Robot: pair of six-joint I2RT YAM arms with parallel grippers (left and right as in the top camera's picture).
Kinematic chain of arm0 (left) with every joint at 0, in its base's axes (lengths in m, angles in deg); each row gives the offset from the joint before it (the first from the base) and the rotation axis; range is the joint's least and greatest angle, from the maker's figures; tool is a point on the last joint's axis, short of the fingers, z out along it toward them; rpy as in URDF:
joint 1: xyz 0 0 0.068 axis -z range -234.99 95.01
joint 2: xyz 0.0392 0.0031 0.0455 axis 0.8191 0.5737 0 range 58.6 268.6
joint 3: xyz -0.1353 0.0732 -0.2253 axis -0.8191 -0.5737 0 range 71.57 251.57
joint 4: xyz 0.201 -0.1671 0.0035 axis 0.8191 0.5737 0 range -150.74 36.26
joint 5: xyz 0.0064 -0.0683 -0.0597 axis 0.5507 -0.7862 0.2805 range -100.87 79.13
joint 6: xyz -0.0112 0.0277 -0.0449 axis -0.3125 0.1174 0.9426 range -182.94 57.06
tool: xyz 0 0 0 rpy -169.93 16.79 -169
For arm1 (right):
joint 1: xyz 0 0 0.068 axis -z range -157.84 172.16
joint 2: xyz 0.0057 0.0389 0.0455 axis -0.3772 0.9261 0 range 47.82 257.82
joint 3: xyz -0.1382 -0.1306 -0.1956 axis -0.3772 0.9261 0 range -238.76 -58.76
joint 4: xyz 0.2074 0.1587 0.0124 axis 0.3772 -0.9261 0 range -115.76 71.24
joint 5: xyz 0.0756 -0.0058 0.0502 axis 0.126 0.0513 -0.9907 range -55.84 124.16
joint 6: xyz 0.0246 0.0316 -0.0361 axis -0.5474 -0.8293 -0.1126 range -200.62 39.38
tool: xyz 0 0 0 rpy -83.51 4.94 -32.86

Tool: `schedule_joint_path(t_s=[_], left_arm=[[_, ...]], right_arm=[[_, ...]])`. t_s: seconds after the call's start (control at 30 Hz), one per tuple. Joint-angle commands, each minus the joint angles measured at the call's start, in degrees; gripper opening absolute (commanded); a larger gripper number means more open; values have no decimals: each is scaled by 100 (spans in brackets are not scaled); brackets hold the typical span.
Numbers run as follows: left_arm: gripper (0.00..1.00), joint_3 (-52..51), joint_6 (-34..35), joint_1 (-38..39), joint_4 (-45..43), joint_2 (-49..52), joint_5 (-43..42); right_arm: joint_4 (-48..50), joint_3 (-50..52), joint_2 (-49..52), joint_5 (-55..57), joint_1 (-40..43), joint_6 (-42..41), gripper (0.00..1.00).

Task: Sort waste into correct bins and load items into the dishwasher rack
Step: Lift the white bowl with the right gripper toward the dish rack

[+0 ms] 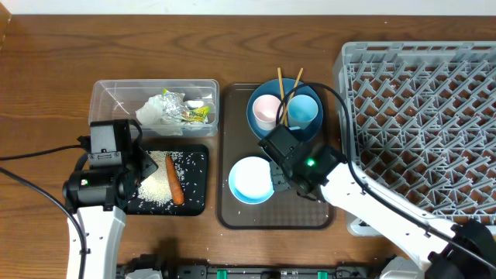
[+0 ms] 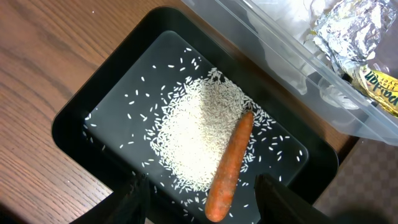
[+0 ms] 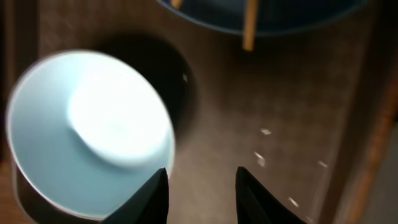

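Starting nearest us, we find the left claw (image 2: 200, 186) left of the brown serving tray (image 1: 298, 215), jaws well apart and gripping nothing. It hovers high up, left of the carrot (image 2: 229, 165), which lies on rice (image 2: 186, 134) in the black tray (image 2: 81, 109) just beside the serving tray's left edge. Over its near half the right claw (image 3: 201, 177) hovers partly open and empty at the rim of the white bowl (image 3: 93, 124), with bare floor rightward. Its far half carries the blue plate (image 1: 252, 116) with the pinkish cup (image 1: 267, 111), light blue cup (image 1: 304, 111) and chopsticks (image 1: 280, 97). The clear box (image 1: 105, 97) holding crumpled paper (image 1: 167, 108) lies far-left. The rack (image 1: 418, 116) flanks its right edge.

Table (image 1: 46, 54), box (image 1: 105, 97), black tray (image 1: 198, 200), rack (image 1: 418, 116) (grey)
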Motion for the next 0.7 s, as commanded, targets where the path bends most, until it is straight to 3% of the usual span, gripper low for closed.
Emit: schedule_joint_path(t_s=[0.0,0.43,0.67], left_arm=[[58,-35,-9,-33,20,7,-11],[58,-35,-9,-33,20,7,-11],[58,-35,-9,-33,20,7,-11]], right_arm=[[415,367,9,-273,11,-470,35],[1963,1521,9,-501,9,-667,29],[2524,1851,9,-466,9,-664,20]])
